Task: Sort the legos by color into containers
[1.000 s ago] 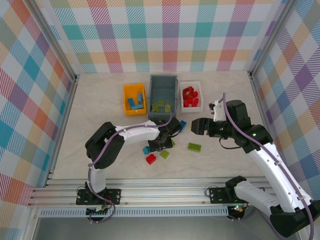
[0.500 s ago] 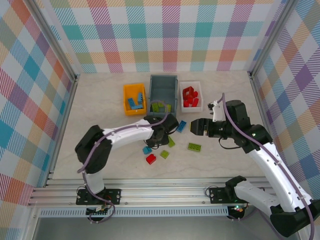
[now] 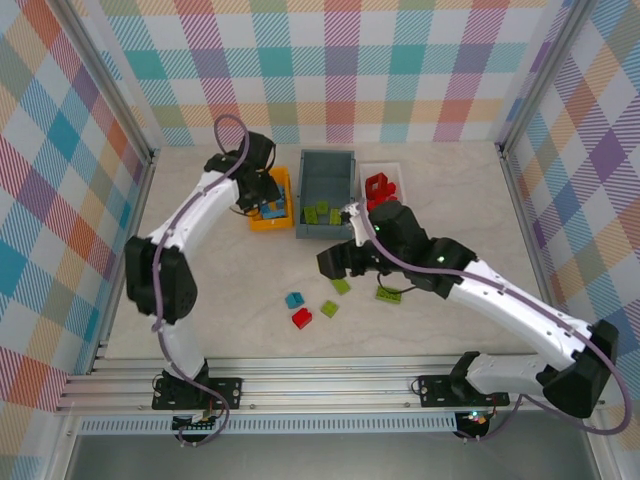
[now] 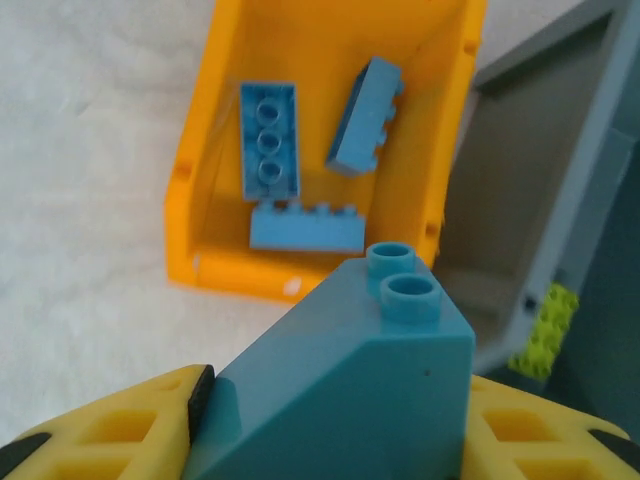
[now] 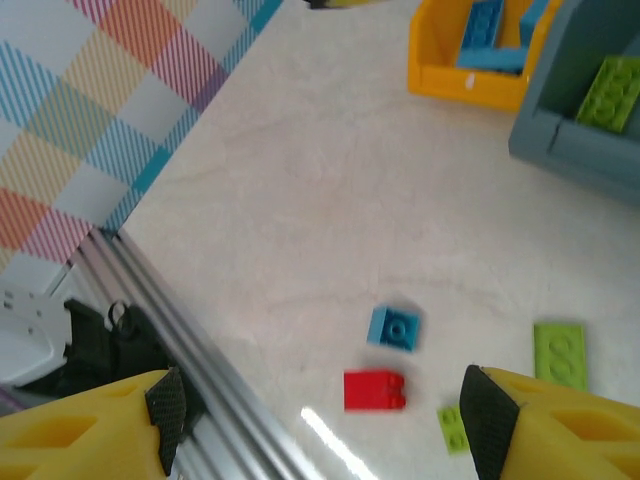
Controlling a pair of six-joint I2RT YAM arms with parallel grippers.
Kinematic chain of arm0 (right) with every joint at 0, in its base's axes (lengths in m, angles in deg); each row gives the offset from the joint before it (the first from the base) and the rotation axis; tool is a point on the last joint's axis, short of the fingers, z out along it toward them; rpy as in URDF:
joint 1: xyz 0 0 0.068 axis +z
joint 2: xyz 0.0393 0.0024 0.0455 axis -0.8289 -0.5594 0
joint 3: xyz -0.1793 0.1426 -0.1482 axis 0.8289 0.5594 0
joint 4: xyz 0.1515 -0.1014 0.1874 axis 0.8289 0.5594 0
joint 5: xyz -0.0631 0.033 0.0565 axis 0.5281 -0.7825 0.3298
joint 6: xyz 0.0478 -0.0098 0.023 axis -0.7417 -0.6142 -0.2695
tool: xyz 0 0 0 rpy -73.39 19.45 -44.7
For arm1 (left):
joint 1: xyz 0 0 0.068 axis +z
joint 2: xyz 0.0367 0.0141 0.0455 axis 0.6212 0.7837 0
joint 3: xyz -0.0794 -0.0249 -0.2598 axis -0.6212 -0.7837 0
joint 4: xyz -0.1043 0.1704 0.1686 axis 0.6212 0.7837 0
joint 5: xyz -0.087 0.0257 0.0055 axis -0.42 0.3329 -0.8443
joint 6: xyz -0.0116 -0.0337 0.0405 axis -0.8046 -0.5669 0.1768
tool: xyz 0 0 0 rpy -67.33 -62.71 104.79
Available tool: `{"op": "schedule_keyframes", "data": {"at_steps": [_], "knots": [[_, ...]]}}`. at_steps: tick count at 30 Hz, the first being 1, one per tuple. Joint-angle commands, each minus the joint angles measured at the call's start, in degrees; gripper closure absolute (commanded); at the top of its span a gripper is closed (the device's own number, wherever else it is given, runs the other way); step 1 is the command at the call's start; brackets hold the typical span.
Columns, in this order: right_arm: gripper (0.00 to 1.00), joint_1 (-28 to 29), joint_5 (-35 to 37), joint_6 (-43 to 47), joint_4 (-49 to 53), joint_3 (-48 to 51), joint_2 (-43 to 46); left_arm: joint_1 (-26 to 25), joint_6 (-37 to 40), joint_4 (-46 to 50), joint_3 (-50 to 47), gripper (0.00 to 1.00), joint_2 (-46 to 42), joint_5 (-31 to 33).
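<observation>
over the orange-yellow bin (image 3: 251, 205) the left gripper (image 3: 262, 190) now hangs, up from mid-table 0.5 s ago, pinching a blue sloped brick (image 4: 340, 380). three blue bricks (image 4: 269, 140) lie in that bin. loose on the table: blue brick (image 3: 295, 299), red brick (image 3: 301, 318), lime brick (image 3: 329, 309). right gripper (image 3: 335, 262) has swung left over them, fingers spread, nothing held. its arm overlaps a lime plate (image 3: 388, 294). grey-blue bin (image 3: 325, 165) holds lime, white tray (image 3: 392, 168) red.

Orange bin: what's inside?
Three blue bricks lie inside the orange bin: one flat with studs down, one tipped on its side, one along the near wall. The sloped blue brick in the left gripper covers the bin's near right corner.
</observation>
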Motion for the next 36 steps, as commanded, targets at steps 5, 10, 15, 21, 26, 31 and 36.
{"op": "schedule_keyframes", "data": {"at_steps": [5,10,15,21,26,31,36], "knots": [[0.25,1.8,4.8,-0.1,-10.2,-4.7,-6.1,4.0,7.3,3.8,19.0,0.57,17.8,-4.9],[0.25,1.8,4.7,-1.0,-10.3,-3.4,-6.2,4.9,6.9,4.8,23.6,0.52,22.9,-4.9],[0.25,1.8,4.9,-1.7,-9.6,-1.9,-5.4,5.2,6.3,4.8,23.6,0.4,23.8,-5.8],[0.23,1.8,5.0,-1.3,-7.7,-0.5,-3.7,4.9,5.8,3.6,20.6,0.33,17.2,-7.0],[0.25,2.7,5.5,0.4,-4.5,2.4,-2.3,3.5,3.4,0.4,13.9,0.35,6.1,-7.9],[0.25,10.6,10.5,3.1,1.8,2.7,-6.2,0.5,-0.2,-2.7,1.0,0.35,-10.7,-5.6],[0.21,19.2,13.6,-0.5,3.6,2.8,-13.2,-1.7,-3.8,-4.3,-18.5,0.35,-32.6,-6.7]]}}
